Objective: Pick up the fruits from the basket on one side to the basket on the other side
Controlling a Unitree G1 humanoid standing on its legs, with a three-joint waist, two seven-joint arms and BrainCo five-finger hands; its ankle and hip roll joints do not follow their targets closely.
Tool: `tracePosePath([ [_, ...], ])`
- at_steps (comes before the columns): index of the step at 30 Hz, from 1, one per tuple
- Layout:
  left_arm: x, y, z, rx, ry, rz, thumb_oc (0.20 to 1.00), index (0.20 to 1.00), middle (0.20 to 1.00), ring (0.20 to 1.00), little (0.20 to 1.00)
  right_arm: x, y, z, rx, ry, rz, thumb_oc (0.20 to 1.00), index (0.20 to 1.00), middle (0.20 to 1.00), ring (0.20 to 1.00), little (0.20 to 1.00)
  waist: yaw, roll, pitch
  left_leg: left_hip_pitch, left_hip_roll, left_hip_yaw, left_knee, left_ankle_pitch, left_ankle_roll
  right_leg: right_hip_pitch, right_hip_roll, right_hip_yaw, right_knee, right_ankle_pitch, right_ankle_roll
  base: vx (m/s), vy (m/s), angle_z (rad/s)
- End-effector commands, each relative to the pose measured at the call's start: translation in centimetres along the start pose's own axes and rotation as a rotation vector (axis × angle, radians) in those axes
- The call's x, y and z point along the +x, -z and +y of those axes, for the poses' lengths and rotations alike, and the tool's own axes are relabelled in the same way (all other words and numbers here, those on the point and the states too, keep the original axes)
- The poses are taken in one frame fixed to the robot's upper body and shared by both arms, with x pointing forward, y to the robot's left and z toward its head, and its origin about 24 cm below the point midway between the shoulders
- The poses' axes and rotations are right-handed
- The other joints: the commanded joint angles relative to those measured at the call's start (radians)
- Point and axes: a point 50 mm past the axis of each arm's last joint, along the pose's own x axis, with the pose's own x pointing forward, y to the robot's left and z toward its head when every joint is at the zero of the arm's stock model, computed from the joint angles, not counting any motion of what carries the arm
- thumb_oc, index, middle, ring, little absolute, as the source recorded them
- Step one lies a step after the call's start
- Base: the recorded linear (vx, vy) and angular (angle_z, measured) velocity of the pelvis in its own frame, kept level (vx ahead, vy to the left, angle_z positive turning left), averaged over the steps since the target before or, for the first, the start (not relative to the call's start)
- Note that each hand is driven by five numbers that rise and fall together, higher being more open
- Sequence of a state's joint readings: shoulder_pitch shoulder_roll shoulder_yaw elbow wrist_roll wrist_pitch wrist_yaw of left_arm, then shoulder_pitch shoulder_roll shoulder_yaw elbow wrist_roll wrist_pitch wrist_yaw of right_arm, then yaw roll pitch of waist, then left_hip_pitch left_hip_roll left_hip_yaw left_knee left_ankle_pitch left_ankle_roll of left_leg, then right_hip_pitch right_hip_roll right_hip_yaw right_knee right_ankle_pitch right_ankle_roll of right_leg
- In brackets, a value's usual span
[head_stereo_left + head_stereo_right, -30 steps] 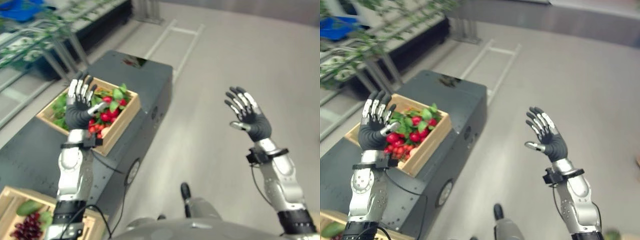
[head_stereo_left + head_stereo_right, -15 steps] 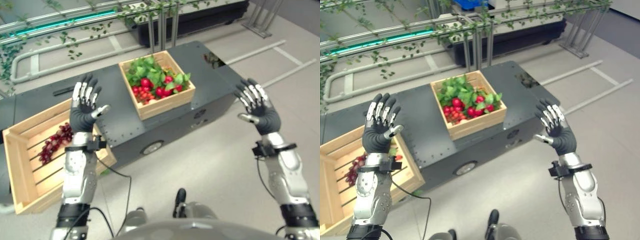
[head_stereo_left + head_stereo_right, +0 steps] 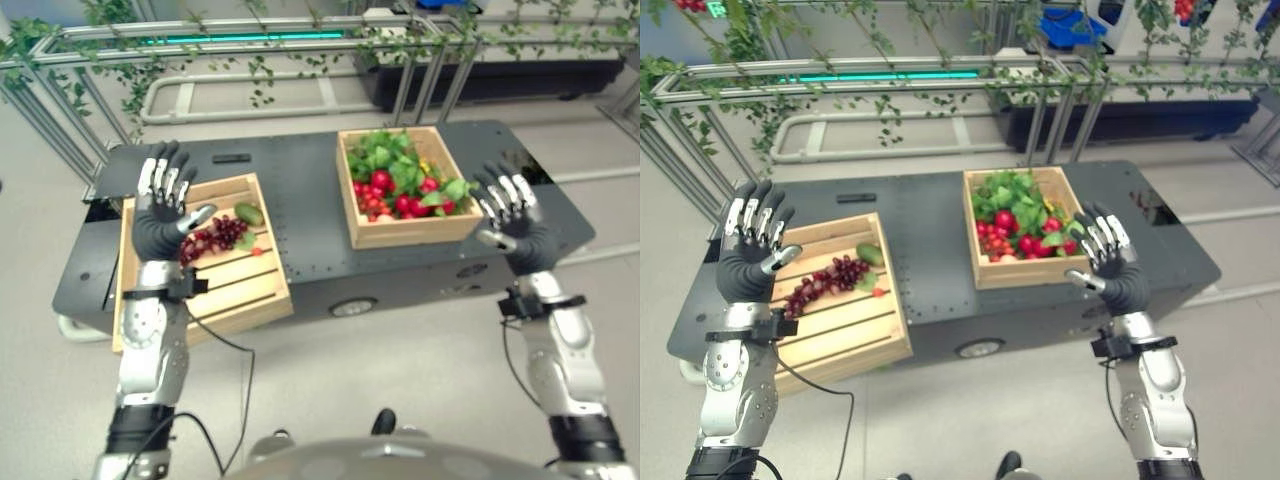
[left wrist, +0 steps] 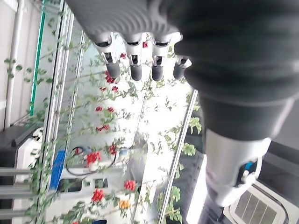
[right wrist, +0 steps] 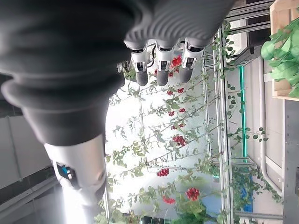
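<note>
- Both your hands are up in the air with fingers spread, holding nothing: left hand (image 3: 160,215), right hand (image 3: 512,225).
- The fruits (image 3: 395,192) sit in the full crate (image 3: 410,232) on the worktop (image 3: 300,170), among green leaves.
- The flat crate (image 3: 240,290) has grapes (image 3: 212,237) in it.
- Bring your right hand down slowly over one red fruit.
- Push the leaves away gently, then close softly so you don't squash it.
</note>
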State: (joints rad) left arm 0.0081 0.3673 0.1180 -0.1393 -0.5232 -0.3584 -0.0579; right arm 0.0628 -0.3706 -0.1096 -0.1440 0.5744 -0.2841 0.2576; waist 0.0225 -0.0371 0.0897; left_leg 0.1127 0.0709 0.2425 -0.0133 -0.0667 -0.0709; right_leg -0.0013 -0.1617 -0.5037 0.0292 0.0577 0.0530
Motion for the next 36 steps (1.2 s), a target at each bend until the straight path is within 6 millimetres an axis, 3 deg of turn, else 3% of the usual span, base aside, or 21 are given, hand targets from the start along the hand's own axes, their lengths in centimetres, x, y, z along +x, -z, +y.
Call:
tracePosePath([
  [1,0.4,-2.5,0.4,0.092,0.040,-0.101,1.000,1.000,1.000,1.000,1.000,0.7,-1.5,-0.4,-0.056,0.021,-0.104,1.000,1.000,1.000,1.000,1.000,0.018,-0.005,-0.022,-0.020,-0.029,0.005,0.001,-0.060,0.037,0.043,-0.014,-0.022,-0.008,-0.047,0.079,-0.03,0.244,0.03],
  [7,0.0,-2.8,0.6,0.110,0.039,-0.100,1.000,1.000,1.000,1.000,1.000,1.0,-1.1,-0.1,-0.070,0.026,-0.093,1.000,1.000,1.000,1.000,1.000,0.030,-0.002,-0.003,-0.023,-0.069,0.001,-0.019,-0.065,0.068,0.002,-0.065,0.005,0.028,-0.012,0.118,-0.05,0.219,0.02],
  [9,0.1,-2.9,0.6,0.114,0.042,-0.106,1.000,1.000,1.000,1.000,1.000,1.1,-1.0,-0.1,-0.081,0.038,-0.094,1.000,1.000,1.000,1.000,1.000,0.029,0.000,0.010,-0.033,-0.077,0.017,-0.025,-0.040,0.078,-0.022,-0.085,0.011,0.064,0.009,0.122,-0.15,0.156,0.00],
  [11,0.5,-2.7,0.4,0.106,0.052,-0.101,1.000,1.000,1.000,1.000,1.000,0.9,-0.9,-0.2,-0.082,0.047,-0.086,1.000,1.000,1.000,1.000,1.000,-0.004,0.006,0.016,-0.051,-0.076,-0.011,-0.023,-0.023,0.094,-0.052,-0.033,0.168,0.171,-0.055,0.116,-0.12,0.098,-0.04],
  [12,0.6,-2.7,0.4,0.106,0.053,-0.103,1.000,1.000,1.000,1.000,1.000,0.9,-0.9,-0.2,-0.082,0.047,-0.087,1.000,1.000,1.000,1.000,1.000,-0.001,0.005,0.015,-0.055,-0.077,-0.007,-0.023,-0.019,0.093,-0.059,-0.034,0.171,0.175,-0.054,0.113,0.01,0.024,0.24],
  [13,0.6,-2.6,0.2,0.111,0.068,-0.096,1.000,1.000,1.000,1.000,1.000,0.7,-1.0,-0.3,-0.094,0.047,-0.082,1.000,1.000,1.000,1.000,1.000,0.002,-0.002,-0.001,-0.055,-0.081,-0.015,-0.034,-0.015,0.093,-0.043,0.009,0.221,0.144,-0.096,0.105,0.01,-0.017,0.30],
  [14,0.6,-2.6,0.2,0.112,0.069,-0.096,1.000,1.000,1.000,1.000,1.000,0.7,-1.0,-0.3,-0.094,0.047,-0.082,1.000,1.000,1.000,1.000,1.000,0.003,-0.002,-0.002,-0.058,-0.080,-0.014,-0.034,-0.010,0.092,-0.045,0.010,0.222,0.140,-0.090,0.103,0.04,-0.056,0.25],
  [15,0.6,-2.4,0.1,0.112,0.072,-0.087,1.000,1.000,1.000,1.000,1.000,0.5,-1.0,-0.6,-0.092,0.056,-0.077,1.000,1.000,1.000,1.000,1.000,-0.001,-0.016,-0.011,-0.061,-0.083,-0.030,-0.039,-0.005,0.089,-0.028,0.058,0.276,0.106,-0.129,0.085,0.01,-0.086,-0.11],
  [18,0.7,-2.1,0.0,0.104,0.073,-0.078,1.000,1.000,1.000,1.000,1.000,0.3,-1.0,-0.9,-0.090,0.074,-0.080,1.000,1.000,1.000,1.000,1.000,-0.005,-0.024,-0.019,-0.066,-0.082,-0.041,-0.036,0.001,0.087,-0.033,0.088,0.318,0.097,-0.129,0.073,0.02,-0.084,0.07],
  [22,0.6,-1.7,-0.2,0.086,0.078,-0.062,1.000,1.000,1.000,1.000,1.000,0.1,-1.7,-1.4,-0.118,0.086,-0.090,1.000,1.000,1.000,1.000,1.000,-0.012,-0.026,-0.017,-0.070,-0.072,-0.065,0.001,-0.007,0.075,-0.012,0.111,0.317,0.070,-0.137,0.052,0.04,-0.168,0.18],
  [26,0.7,-1.4,-0.8,0.047,0.089,-0.060,1.000,1.000,1.000,1.000,1.000,-0.2,-2.1,-1.8,-0.117,0.097,-0.099,1.000,1.000,1.000,1.000,1.000,-0.024,-0.030,-0.015,-0.089,-0.062,-0.090,0.037,-0.005,0.051,0.018,0.120,0.276,0.034,-0.144,0.038,-0.01,-0.136,0.49],
  [36,-0.2,-1.0,-1.0,0.035,0.103,-0.029,1.000,1.000,1.000,1.000,1.000,-0.8,-1.4,-2.2,-0.099,0.122,-0.067,1.000,1.000,1.000,1.000,1.000,-0.027,-0.016,-0.042,-0.057,-0.062,-0.084,-0.015,0.018,0.046,0.061,0.121,0.243,-0.004,-0.143,0.031,0.01,-0.017,0.11],
])
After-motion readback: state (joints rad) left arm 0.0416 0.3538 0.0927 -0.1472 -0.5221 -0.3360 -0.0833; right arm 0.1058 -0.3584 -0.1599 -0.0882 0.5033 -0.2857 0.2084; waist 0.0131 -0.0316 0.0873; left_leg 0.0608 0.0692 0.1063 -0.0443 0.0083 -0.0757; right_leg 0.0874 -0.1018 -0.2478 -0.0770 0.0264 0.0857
